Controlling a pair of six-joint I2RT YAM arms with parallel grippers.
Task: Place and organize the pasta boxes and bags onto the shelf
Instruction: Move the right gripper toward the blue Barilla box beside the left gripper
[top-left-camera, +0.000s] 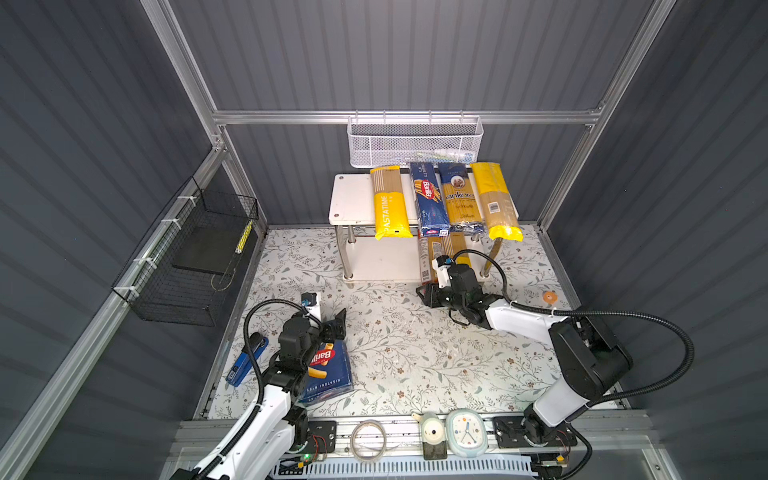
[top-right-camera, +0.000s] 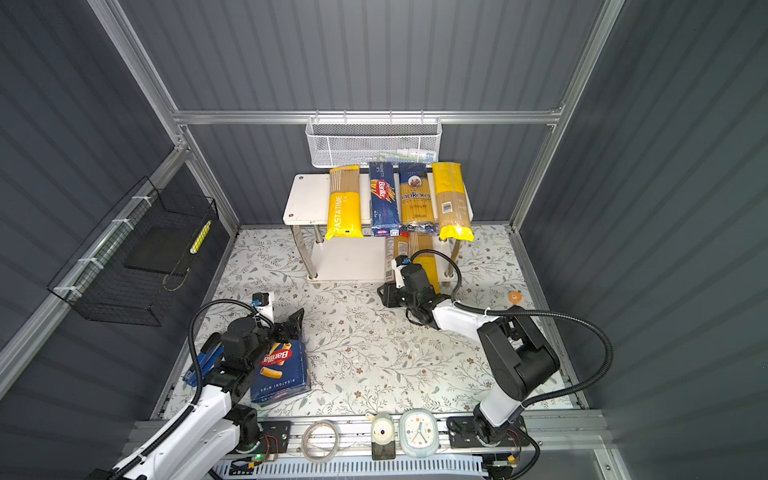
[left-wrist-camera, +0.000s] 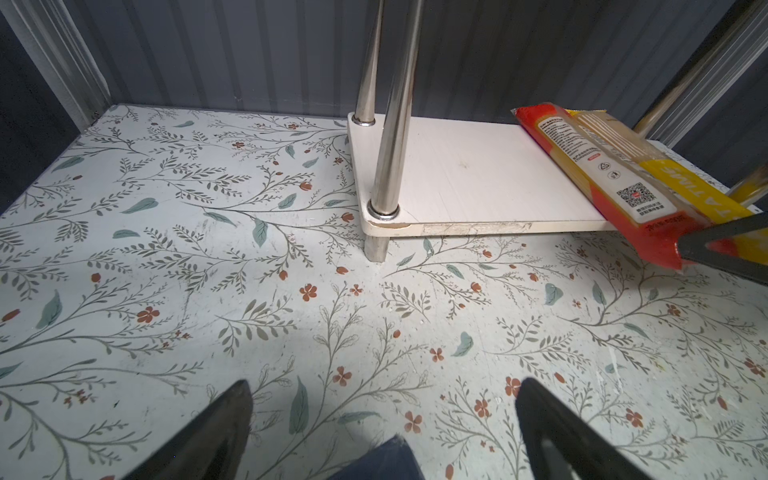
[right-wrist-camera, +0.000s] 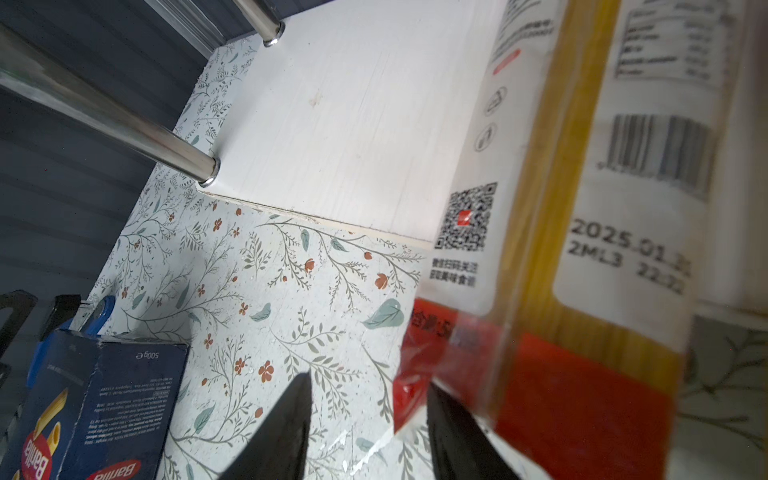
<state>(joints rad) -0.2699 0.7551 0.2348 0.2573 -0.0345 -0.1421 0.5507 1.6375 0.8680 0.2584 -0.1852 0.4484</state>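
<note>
The shelf (top-left-camera: 351, 199) carries six packs. Only the rigatoni box (top-left-camera: 328, 374) remains, well in front of it, beneath the left gripper (left-wrist-camera: 384, 386), jaws wide apart, probably for pickup. The right gripper (right-wrist-camera: 370, 424), jaws parted and empty, flanks the red-ended bag (left-wrist-camera: 582, 166) overhanging the shelf's lower tier.

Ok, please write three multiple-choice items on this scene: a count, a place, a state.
1. How many packs lie on the shelf's top board? A two; B four; C six.
2. Where is the rigatoni box? A on the top board; B under the shelf; C on the table, off the shelf.
3. The left gripper is: A open, empty; B shut on the box; C shut on a bag.
Key: 1 B, PASTATIME bag, spaghetti box, ankara bag, barcode-labelled bag lie there; 2 C, it lies on the floral table; 3 A, its fingers stand apart over bare table.
</note>
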